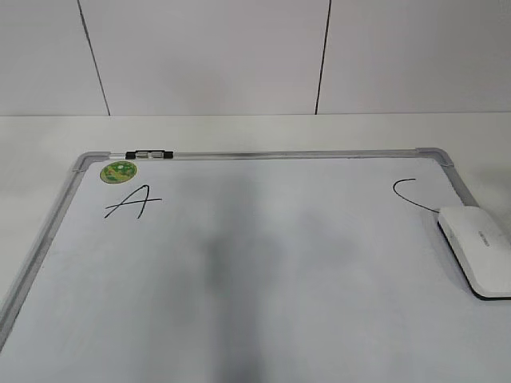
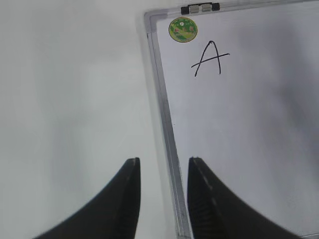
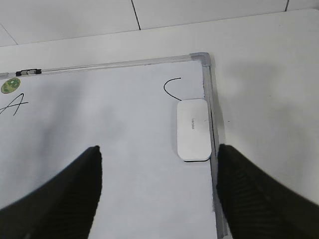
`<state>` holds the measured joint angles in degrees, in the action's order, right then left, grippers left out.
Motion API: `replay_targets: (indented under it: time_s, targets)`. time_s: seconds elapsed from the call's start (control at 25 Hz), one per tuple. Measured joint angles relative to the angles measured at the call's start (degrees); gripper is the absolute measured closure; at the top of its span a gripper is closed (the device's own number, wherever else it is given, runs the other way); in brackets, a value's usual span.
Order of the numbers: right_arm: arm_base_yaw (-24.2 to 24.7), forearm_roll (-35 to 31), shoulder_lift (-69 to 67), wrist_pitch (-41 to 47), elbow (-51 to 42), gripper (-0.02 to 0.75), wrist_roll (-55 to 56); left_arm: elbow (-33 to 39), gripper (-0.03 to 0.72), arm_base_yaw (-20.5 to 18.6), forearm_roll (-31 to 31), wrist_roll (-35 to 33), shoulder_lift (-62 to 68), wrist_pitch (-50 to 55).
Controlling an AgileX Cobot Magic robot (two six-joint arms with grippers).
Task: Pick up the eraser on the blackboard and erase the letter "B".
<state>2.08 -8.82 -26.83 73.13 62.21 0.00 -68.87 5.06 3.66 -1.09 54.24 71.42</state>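
white eraser on blackboard right edge, covering c's lower part, left gripper narrowly parted, right gripper wide, both empty

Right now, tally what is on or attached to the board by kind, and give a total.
Hand-drawn black letters: 2, the "A" and the "C", whose lower part the eraser covers; no "B" shows
White eraser: 1
Round green sticker: 1
Black-and-silver clip on the frame: 1
Total: 5
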Motion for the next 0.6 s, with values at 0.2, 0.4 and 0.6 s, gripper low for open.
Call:
replay_targets:
  time_s: [0.2, 0.4, 0.6]
  targets:
    - [0.0, -0.1, 0.8, 0.0, -0.4, 0.186, 0.0, 7.9, 0.447, 0.0, 0.0, 0.0, -12.0, 0.5]
    - [0.0, -2.3, 2.0, 0.0, -3.1, 0.186, 0.0, 17.1, 0.449, 0.6, 0.0, 0.0, -23.5, 1.0]
    - [0.0, -2.7, 7.7, 0.0, -8.5, 0.186, -2.4, 23.1, 0.450, 0.6, 0.0, 0.0, -33.6, 1.2]
